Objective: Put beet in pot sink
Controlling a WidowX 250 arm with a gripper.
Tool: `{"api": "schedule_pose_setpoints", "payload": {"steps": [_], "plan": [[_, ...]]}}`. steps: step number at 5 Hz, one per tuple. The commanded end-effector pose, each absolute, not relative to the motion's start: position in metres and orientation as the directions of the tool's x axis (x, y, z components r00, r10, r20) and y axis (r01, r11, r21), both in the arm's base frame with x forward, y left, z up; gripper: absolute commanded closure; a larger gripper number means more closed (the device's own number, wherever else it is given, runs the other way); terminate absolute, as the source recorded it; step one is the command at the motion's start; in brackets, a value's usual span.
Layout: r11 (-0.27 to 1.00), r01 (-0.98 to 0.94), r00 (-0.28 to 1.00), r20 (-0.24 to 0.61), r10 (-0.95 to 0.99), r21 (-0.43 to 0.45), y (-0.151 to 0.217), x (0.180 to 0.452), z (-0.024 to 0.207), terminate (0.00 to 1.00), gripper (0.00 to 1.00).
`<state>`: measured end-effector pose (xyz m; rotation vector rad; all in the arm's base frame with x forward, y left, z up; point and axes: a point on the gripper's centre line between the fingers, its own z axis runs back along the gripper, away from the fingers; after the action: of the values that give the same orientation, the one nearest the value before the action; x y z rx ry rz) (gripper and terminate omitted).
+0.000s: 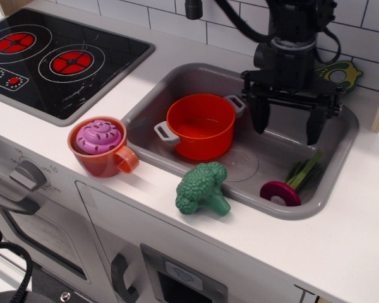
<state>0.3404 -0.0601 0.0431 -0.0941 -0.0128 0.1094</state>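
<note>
The beet (281, 192) lies in the front right corner of the grey sink (275, 154), a dark magenta slice with green stalks (305, 170) pointing up and right. The orange-red pot (200, 125) with two grey handles stands empty in the sink's left part. My black gripper (287, 130) hangs open and empty over the right half of the sink, above and a little behind the beet, to the right of the pot. Its two fingers (259, 120) point down, wide apart.
A green broccoli (203, 187) lies on the counter at the sink's front rim. An orange mug with a pink cupcake (100, 146) stands left of it. A black stove (50, 60) is at far left. A green avocado toy (333, 76) lies behind the sink beside the faucet.
</note>
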Motion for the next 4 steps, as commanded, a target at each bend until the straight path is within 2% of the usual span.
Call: {"api": "schedule_pose_setpoints", "payload": {"steps": [1, 4], "plan": [[0.989, -0.045, 0.997, 0.061, 0.054, -0.144, -0.068, 0.340, 0.039, 0.00, 0.00], [0.992, -0.063, 0.997, 0.034, 0.067, -0.114, -0.072, 0.328, 0.002, 0.00, 0.00]]}}
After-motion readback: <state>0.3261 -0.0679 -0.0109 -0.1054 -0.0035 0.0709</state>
